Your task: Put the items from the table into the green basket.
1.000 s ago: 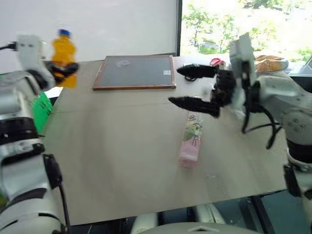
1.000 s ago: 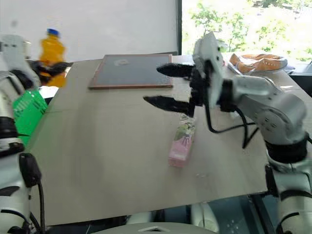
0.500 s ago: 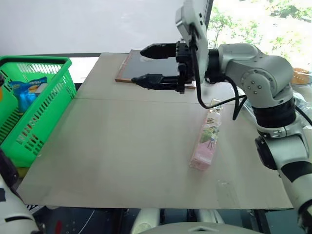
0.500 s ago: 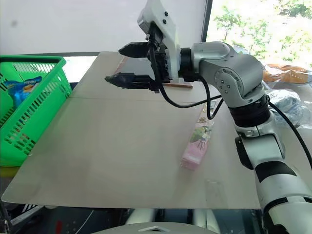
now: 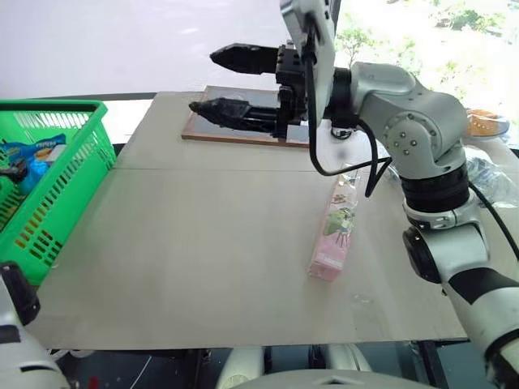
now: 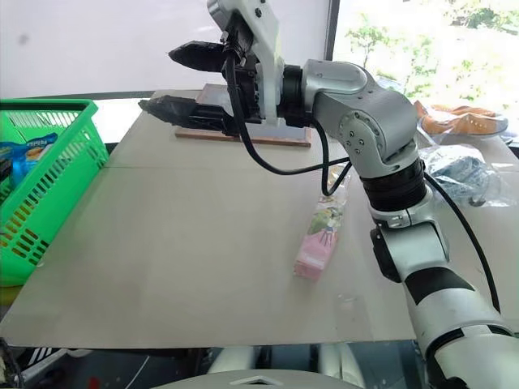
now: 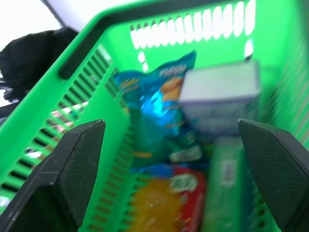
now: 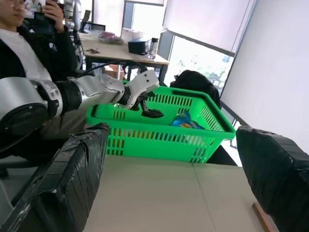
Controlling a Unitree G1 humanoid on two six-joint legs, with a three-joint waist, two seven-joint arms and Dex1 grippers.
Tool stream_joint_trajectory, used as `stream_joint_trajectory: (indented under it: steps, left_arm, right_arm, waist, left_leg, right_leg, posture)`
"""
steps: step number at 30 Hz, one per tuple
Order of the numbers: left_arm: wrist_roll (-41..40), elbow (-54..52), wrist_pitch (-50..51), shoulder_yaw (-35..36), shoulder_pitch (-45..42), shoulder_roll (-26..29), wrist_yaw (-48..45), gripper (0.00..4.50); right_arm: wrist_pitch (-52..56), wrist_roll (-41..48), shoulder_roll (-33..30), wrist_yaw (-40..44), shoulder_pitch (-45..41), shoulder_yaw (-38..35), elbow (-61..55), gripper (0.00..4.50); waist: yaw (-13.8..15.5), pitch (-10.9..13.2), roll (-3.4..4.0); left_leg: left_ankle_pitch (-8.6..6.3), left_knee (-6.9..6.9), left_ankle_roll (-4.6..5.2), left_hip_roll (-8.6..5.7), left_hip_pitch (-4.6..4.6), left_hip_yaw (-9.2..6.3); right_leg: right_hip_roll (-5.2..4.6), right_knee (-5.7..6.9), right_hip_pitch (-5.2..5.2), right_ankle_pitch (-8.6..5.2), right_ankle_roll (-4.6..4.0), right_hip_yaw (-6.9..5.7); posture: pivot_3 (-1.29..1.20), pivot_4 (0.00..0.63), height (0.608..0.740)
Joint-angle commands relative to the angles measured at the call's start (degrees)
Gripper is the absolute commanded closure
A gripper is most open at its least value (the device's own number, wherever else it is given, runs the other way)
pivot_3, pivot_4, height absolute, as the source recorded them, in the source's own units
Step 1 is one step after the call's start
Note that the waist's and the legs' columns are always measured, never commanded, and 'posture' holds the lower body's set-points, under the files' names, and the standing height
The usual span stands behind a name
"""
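The green basket [image 5: 50, 182] stands off the table's [image 5: 203, 267] left edge, touching or just beside it. The left gripper [image 8: 147, 107] hangs over the basket's inside, fingers spread wide and holding nothing. Below it, in the basket, lie a blue snack bag [image 7: 161, 104], a grey-white box [image 7: 219, 96] and the orange bottle [image 7: 159, 203] (its label shows at the bottom). The right gripper [image 5: 223, 81] is raised above the table's far edge, pointing left over a framed board [image 5: 243, 121], its two fingers parted and empty. The long box [image 5: 334, 231] lies flat just right of the table's centre.
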Motion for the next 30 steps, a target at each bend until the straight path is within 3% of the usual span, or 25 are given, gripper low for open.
stream_joint_trajectory:
  steps: [1,4,8,13,17,23,30]
  left_arm:
    - [-5.12,-12.05,6.07,-0.49,-4.53,-3.63,-11.95,0.02]
    - [-13.02,-36.21,22.92,-4.42,1.90,-10.06,-21.53,0.02]
    - [-26.33,-65.40,52.39,-7.74,6.68,-24.42,-13.84,0.02]
    - [-32.03,-73.85,78.01,-10.43,3.04,-39.73,-4.27,0.02]
    - [-30.55,-70.05,83.77,-15.17,1.19,-46.80,-0.28,0.02]
    - [-23.95,-64.60,80.77,-24.12,-0.61,-53.87,6.54,0.02]
    - [-17.40,-63.59,77.11,-33.52,-0.61,-55.00,10.01,0.02]
  right_arm:
    - [-2.65,-2.85,-1.34,-1.93,2.48,-2.12,-1.79,0.00]
    - [-0.88,-4.55,-8.33,-0.99,7.02,-4.19,-4.56,0.00]
    - [2.15,-3.78,-24.98,4.92,18.42,-9.05,-11.98,0.00]
    - [7.43,0.92,-39.37,9.11,35.24,-19.04,-23.41,0.00]
    - [11.20,4.16,-43.44,7.77,47.69,-28.07,-31.06,0.00]
    - [15.91,9.97,-42.79,3.04,55.56,-37.14,-38.42,0.00]
    - [18.92,15.93,-42.66,-2.33,58.10,-41.10,-42.65,0.00]
  waist:
    - [0.21,-0.20,-0.08]
    - [0.05,-0.42,0.09]
    - [0.12,-0.50,0.66]
    - [-3.58,-0.36,1.05]
    - [-7.27,-0.23,1.65]
    - [-10.58,0.65,2.13]
    - [-14.34,0.66,2.21]
  left_leg:
    - [0.01,0.01,-0.01,-0.01,-0.03,-0.06]
    - [-0.01,0.04,0.06,-0.14,-0.05,-0.13]
    - [-0.26,0.49,0.51,-0.29,-0.09,-0.36]
    - [-0.43,0.76,0.77,-0.04,-0.11,-0.06]
    - [-0.60,0.78,1.07,0.31,0.26,0.25]
    - [-0.65,0.14,1.05,0.29,2.88,0.20]
    - [-0.66,-0.01,1.06,0.26,2.71,0.21]
  right_leg:
    - [-0.01,0.00,0.03,0.00,0.00,-0.05]
    - [-0.18,-0.03,0.20,0.02,0.02,-0.07]
    - [-0.26,-0.09,0.40,0.11,0.19,0.13]
    - [0.15,-0.12,0.53,0.07,0.26,0.54]
    - [0.53,-0.21,0.70,-0.03,0.26,0.96]
    - [0.81,-0.70,3.05,-0.29,0.54,1.38]
    - [0.98,-1.04,3.02,-0.23,0.44,1.77]
  posture:
    - [0.03,0.000,0.740]
    - [0.01,0.000,0.740]
    - [-0.08,0.008,0.740]
    - [-0.22,0.027,0.740]
    - [-0.30,0.039,0.740]
    - [-0.38,0.062,0.740]
    - [-0.43,0.077,0.740]
